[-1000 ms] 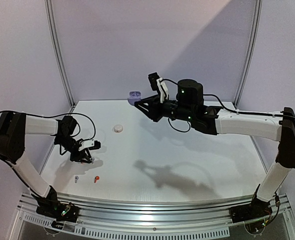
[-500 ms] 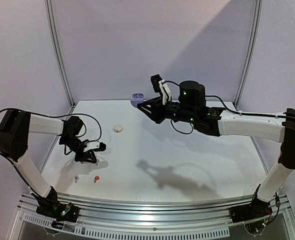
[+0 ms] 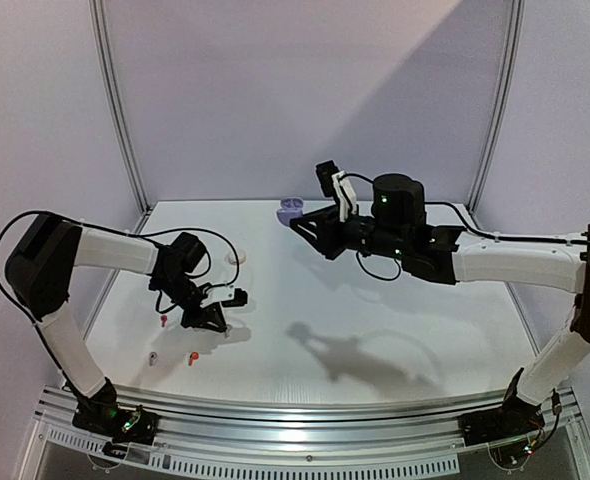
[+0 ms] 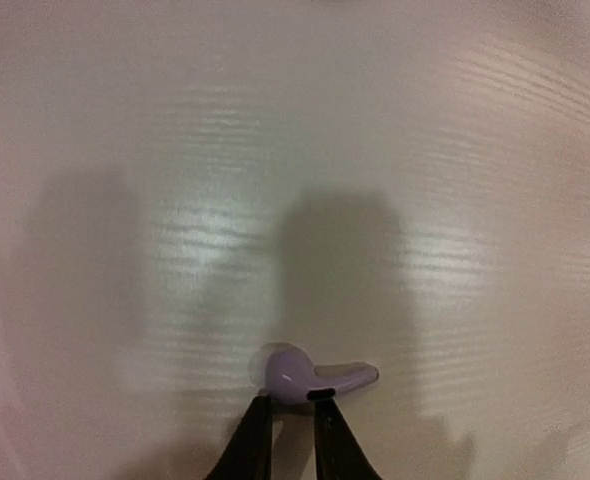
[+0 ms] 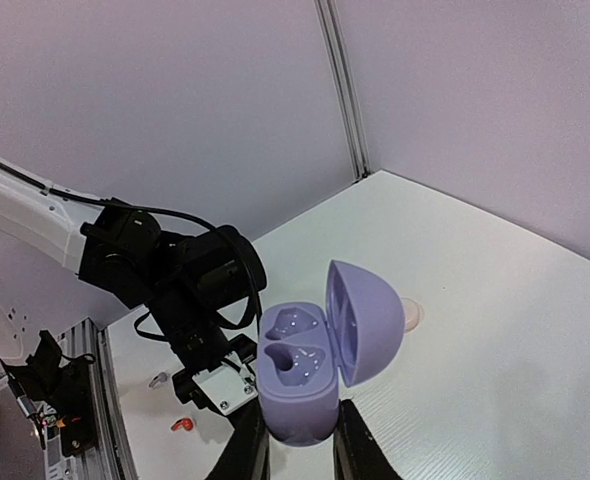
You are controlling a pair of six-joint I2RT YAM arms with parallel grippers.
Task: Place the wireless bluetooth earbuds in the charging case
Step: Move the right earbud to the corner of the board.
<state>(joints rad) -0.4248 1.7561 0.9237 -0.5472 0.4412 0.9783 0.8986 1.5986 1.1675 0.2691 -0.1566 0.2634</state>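
Note:
My left gripper [image 4: 293, 410] is shut on a pale lavender earbud [image 4: 310, 375], pinched by its round head with the stem pointing right, just above the white table. In the top view this gripper [image 3: 215, 315] hangs left of centre. My right gripper [image 5: 300, 435] is shut on the lavender charging case [image 5: 297, 375], held up in the air [image 3: 291, 210] with its lid open and both sockets empty. Two red-orange earbuds [image 3: 163, 320] [image 3: 190, 358] and a grey one [image 3: 152, 357] lie on the table at the near left.
A small round white case [image 3: 237, 257] sits shut on the table [image 3: 395, 330] behind the left gripper, half hidden by the lavender lid in the right wrist view. Metal frame posts [image 3: 115, 110] stand at the back corners, and a rail [image 3: 305, 405] runs along the near edge.
The left jaws closed on the lavender earbud and the arm carried it right, leaving two red-orange earbuds behind. The right arm shifted slightly right with the open case.

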